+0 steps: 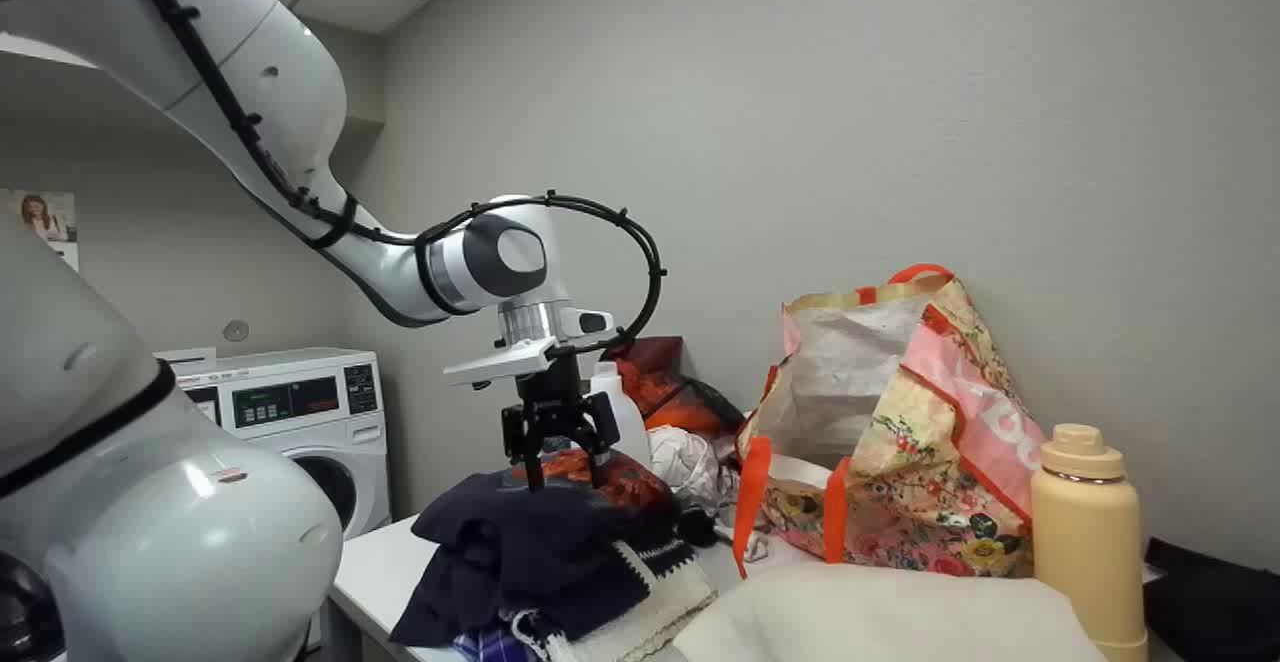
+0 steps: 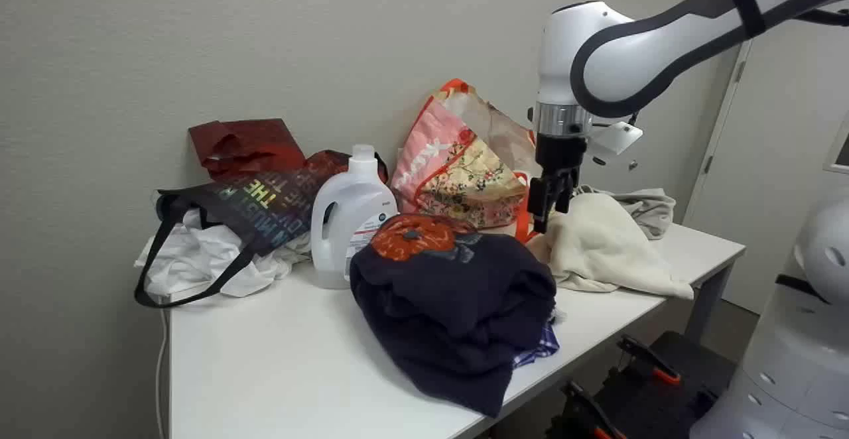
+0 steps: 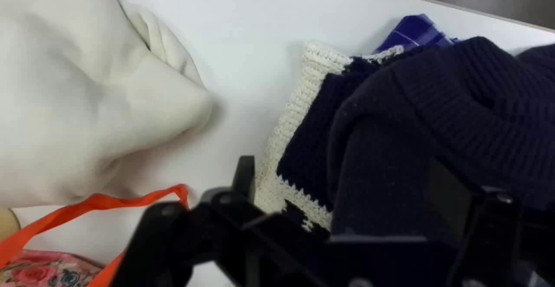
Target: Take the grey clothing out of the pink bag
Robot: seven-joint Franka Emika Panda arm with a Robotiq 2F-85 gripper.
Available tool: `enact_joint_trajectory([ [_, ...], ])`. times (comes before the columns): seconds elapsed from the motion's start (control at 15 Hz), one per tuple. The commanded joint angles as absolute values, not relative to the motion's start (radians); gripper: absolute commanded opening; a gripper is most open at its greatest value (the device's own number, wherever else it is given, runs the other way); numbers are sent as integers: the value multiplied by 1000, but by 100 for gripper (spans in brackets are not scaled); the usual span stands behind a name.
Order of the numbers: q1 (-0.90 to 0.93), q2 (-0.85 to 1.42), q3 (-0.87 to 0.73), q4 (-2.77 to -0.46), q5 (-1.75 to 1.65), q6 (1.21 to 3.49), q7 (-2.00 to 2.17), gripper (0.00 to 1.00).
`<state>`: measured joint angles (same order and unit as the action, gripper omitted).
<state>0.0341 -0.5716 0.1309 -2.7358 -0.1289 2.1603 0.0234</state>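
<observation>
The pink bag (image 1: 930,502) stands open on the table against the wall, its floral side and red-orange handles showing. It also shows in an exterior view (image 2: 457,184), and its corner is at the lower left of the wrist view (image 3: 39,272). A limp grey-olive cloth (image 2: 650,208), matching the grey clothing, lies outside the bag at the table's far end, partly behind a cream cloth. The bag's visible inside is pale lining; its bottom is hidden. My gripper (image 1: 567,480) is open and empty, pointing down above the edge of the navy pile, beside the bag; it also shows in the wrist view (image 3: 347,178).
A navy clothing pile (image 2: 457,300) with a red-flowered top lies below my gripper. A cream cloth (image 3: 108,105) lies in front of the bag. A cream bottle (image 1: 1088,532), a detergent jug (image 2: 351,227) and a dark printed bag (image 2: 265,207) stand or lie around.
</observation>
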Motion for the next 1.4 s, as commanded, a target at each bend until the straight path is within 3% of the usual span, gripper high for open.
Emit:
enact_joint_trajectory([
  [0.0, 46, -571, 119, -2734, -136, 2157, 30, 100],
  [0.67, -69, -262, -6, -2283, -456, 2347, -175, 100],
  [1.33, -116, 236, -117, -1768, -359, 2594, -341, 100],
])
